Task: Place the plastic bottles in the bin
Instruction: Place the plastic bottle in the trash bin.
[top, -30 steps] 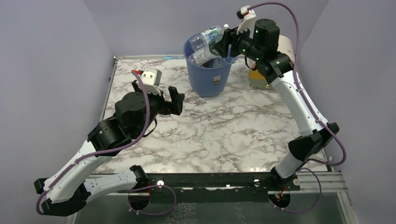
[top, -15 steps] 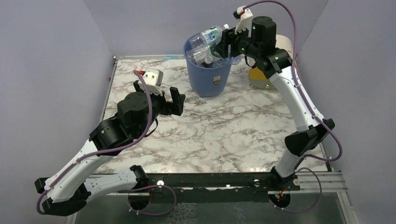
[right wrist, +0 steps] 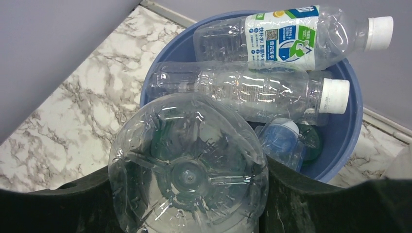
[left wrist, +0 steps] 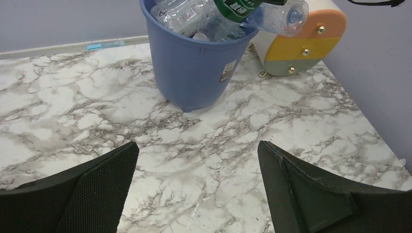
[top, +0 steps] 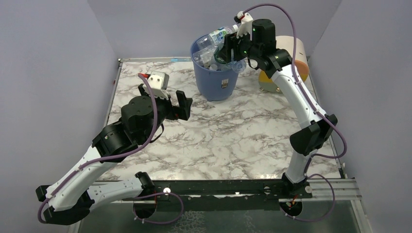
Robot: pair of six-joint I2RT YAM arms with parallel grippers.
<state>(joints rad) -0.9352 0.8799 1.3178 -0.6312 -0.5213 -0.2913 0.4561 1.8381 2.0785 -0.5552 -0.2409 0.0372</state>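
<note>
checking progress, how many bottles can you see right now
4. A bottle held in the right end effector over the bin; two white-capped bottles lying across the bin's top; a blue-capped bottle lower down. Others may be hidden beneath.

- In the right wrist view the held bottle point(right wrist: 187, 174) shows only its base; neck and cap are hidden.
- The right gripper point(right wrist: 189, 199) is cut off by that view's bottom edge.
- Deeper bottles point(right wrist: 282, 141) in the bin point(right wrist: 352, 121) are mostly covered by the labelled bottle point(right wrist: 286, 39) and the clear bottle point(right wrist: 243, 92) on top.
- The bin's sticker point(left wrist: 227, 71) is too small to read.
- The drum point(top: 299, 48) at the counter's point(top: 233, 136) far right corner is partly behind the right arm point(top: 303, 104).
</note>
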